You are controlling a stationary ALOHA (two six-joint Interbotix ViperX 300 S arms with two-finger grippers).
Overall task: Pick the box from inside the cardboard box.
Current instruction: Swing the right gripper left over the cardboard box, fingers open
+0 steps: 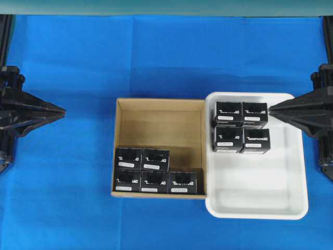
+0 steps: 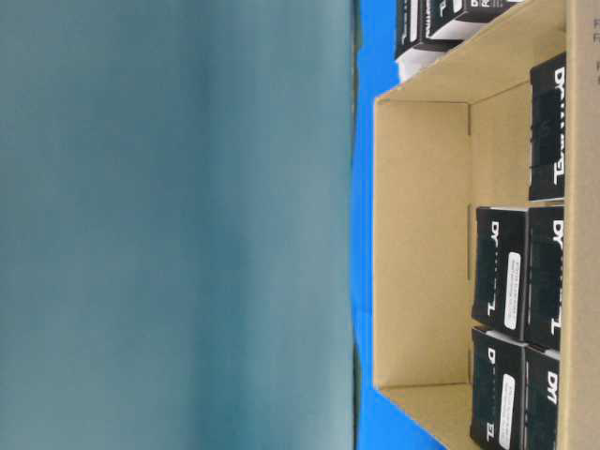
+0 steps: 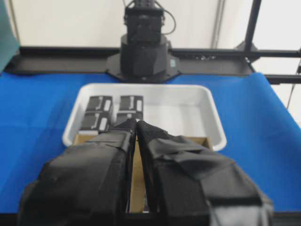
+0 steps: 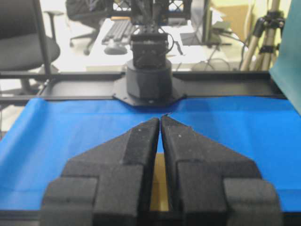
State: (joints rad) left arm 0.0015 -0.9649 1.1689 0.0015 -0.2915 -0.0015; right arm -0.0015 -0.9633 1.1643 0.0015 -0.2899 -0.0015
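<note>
Between the left pincer (image 1: 63, 111) and the right pincer (image 1: 270, 109) on the desk (image 1: 67, 208) sit the cardboard box (image 1: 158, 121) and, touching its right wall, a tray (image 1: 260, 192) — nearer the right pincer. Five boxes (image 1: 155, 159) fill the carton's near side; four boxes (image 1: 241, 126) cluster in the tray just beside the right pincer's tips.

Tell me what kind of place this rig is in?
Likely a robotics lab or office: a blue cloth-covered table, an office chair and a desk with a keyboard behind the arm base, and a tripod.

cardboard box (image 1: 158, 125) far half bare, open-topped
</note>
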